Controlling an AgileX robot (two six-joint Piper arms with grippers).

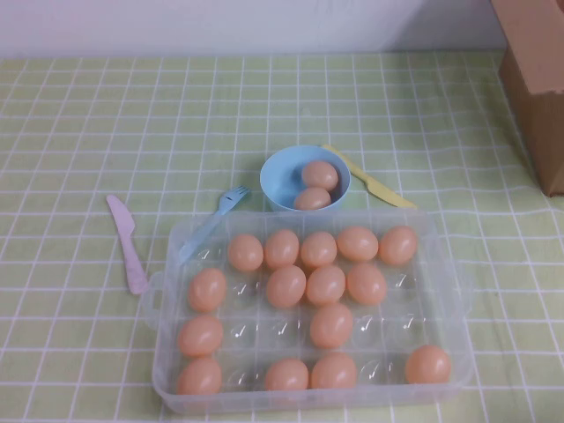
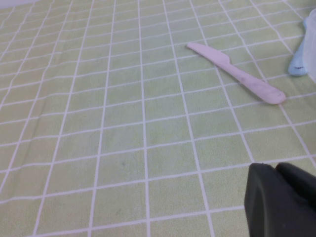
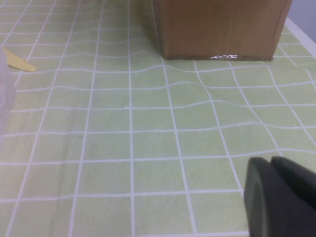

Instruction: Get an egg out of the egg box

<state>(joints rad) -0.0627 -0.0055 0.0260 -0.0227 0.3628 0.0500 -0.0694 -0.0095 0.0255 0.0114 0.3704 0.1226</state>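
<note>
The clear plastic egg box (image 1: 451, 264) sits at the near middle of the table in the high view and holds several peach-orange eggs (image 1: 326, 285) in its cups. Its edge shows faintly in the left wrist view (image 2: 312, 47) and in the right wrist view (image 3: 4, 94). Neither arm shows in the high view. My left gripper (image 2: 275, 168) is shut and empty over bare tablecloth, left of the box. My right gripper (image 3: 270, 160) is shut and empty over bare tablecloth, right of the box.
A light-blue bowl (image 1: 280, 169) with two eggs stands behind the box. A blue fork (image 1: 211, 220), pink knife (image 1: 127, 242) and yellow knife (image 1: 370, 181) lie around it. A cardboard box (image 1: 536, 79) stands far right. The cloth is green check.
</note>
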